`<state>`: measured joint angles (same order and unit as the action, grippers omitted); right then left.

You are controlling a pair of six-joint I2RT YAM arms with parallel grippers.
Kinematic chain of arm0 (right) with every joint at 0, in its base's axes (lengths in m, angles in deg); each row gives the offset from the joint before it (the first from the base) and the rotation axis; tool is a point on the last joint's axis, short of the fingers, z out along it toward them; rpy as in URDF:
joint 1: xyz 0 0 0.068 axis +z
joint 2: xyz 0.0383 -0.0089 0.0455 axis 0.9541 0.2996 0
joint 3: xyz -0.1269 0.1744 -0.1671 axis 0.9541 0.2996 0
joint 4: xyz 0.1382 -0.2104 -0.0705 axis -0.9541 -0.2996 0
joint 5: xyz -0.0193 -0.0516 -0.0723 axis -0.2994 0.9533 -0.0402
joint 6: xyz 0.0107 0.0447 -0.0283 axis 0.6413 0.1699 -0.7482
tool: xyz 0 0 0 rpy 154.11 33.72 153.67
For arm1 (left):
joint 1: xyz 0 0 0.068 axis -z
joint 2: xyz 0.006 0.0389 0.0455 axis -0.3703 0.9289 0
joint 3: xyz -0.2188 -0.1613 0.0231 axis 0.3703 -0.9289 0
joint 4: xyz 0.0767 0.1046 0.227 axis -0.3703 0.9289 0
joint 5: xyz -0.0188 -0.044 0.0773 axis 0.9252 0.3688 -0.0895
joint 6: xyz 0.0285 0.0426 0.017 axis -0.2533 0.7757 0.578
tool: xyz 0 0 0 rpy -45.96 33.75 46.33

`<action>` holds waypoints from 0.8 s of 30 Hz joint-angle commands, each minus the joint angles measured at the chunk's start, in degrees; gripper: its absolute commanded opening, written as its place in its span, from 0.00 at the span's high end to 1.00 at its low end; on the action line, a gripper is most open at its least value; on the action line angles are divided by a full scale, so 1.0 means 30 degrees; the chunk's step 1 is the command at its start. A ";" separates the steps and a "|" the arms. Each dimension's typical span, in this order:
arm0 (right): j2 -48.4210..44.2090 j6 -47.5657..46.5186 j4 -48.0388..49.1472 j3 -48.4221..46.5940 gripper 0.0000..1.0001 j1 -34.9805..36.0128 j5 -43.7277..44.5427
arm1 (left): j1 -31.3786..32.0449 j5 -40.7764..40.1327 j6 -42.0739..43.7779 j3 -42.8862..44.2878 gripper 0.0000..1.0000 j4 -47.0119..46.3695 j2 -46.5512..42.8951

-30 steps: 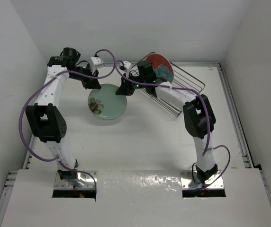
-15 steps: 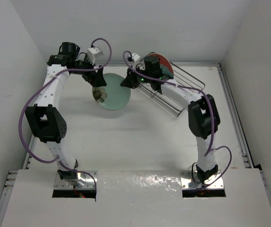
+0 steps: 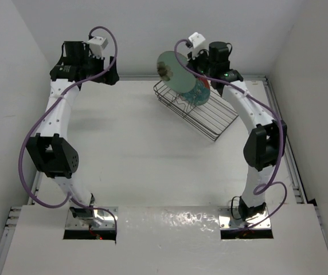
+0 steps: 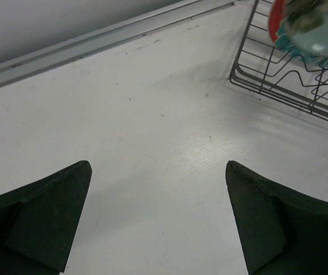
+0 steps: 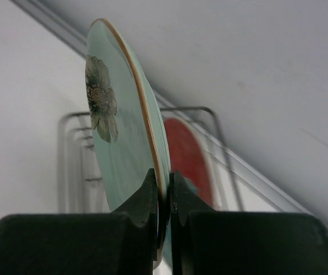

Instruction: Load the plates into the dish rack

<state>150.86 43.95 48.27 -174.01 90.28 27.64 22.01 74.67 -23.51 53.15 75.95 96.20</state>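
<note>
The pale mint green plate (image 3: 174, 71) (image 5: 124, 134) hangs on edge in the air above the left end of the dish rack (image 3: 207, 117) (image 4: 293, 86). My right gripper (image 3: 195, 66) (image 5: 164, 179) is shut on its rim. The red plate (image 3: 202, 91) (image 5: 188, 160) with the teal flower stands in the rack behind it, largely hidden. My left gripper (image 3: 109, 78) (image 4: 157, 166) is open and empty over bare table at the far left, well apart from the rack.
The back wall and a metal rail (image 4: 95, 43) run close behind the rack and both grippers. Side walls close in the table on the left and right. The rack's wavy dividers (image 4: 316, 80) show below the plates.
The left gripper opened, let go of the mint plate and drew back to the left. The right arm lifted the plate upright and carried it right, over the rack.
</note>
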 commanded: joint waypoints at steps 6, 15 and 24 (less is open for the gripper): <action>-0.0958 -0.5511 0.1592 -0.0942 1.00 -0.1099 0.2455 | -0.0091 -0.1206 -0.0940 -0.1437 0.00 -0.0963 -0.0748; -0.0137 -0.4722 0.1765 -0.0007 1.00 -0.1423 0.1898 | -0.0091 -0.1353 -0.0735 -0.1878 0.00 -0.0963 -0.0865; 0.0157 -0.2996 0.2087 0.0492 1.00 -0.1365 0.0610 | -0.0091 -0.1352 -0.0530 -0.2082 0.00 -0.1022 -0.0719</action>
<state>153.98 31.53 44.86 -171.41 85.82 33.41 22.01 71.06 -25.13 47.60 74.94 95.96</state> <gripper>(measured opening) 0.035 0.998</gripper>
